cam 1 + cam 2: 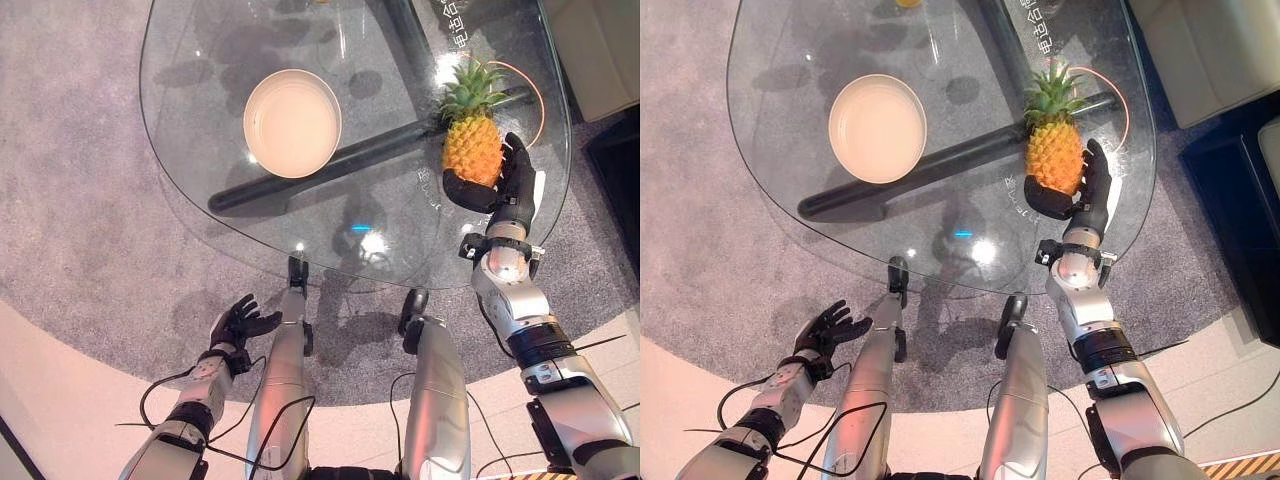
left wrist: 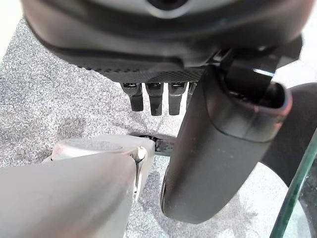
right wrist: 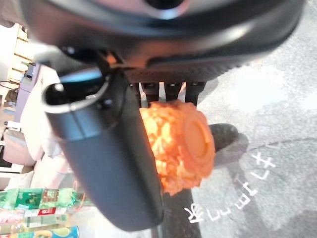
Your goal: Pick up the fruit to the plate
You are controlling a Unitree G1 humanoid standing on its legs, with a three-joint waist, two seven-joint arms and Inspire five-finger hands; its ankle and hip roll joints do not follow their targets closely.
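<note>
- Right hand (image 1: 505, 190) is open round the base of the yellow, green-crowned pineapple (image 1: 471, 148), grasp not yet made.
- Round cream plate (image 1: 292, 123) sits well apart on the glass table (image 1: 200, 170); carry and placing remain.
- Left hand (image 1: 238, 322) hangs relaxed, empty.

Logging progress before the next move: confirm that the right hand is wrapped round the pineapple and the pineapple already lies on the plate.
Both parts are wrong. The right hand is still open round the pineapple, and the pineapple is not on the plate. The left eye view shows the plate bare, apart from the fruit across the glass table. The left hand hangs open below the table edge.
</note>
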